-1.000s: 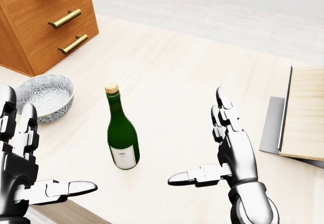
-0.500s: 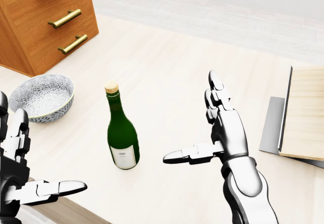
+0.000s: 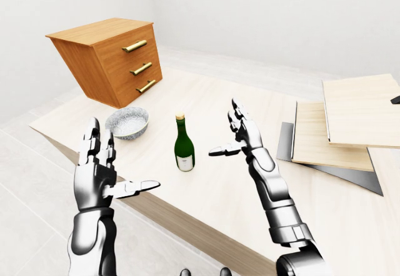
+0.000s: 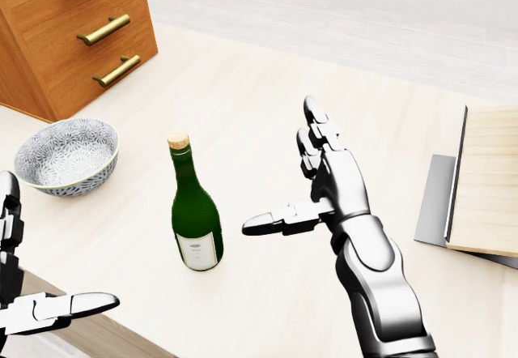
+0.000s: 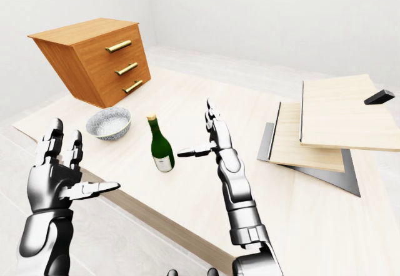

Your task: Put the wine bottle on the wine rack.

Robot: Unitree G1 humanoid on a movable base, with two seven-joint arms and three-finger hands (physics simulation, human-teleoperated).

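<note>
A pale wooden table (image 3: 206, 182) fills a plain white-walled room with a light tiled floor (image 3: 28, 207), and a three-drawer wooden cabinet (image 3: 109, 57) with brass handles stands at the table's far left corner.

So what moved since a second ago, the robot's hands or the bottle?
The right hand, open, slid up and left toward the wine bottle without touching it. The left hand sank toward the bottom-left corner. Nothing was grabbed. The wine bottle, bowl and drawers stayed put.
</note>
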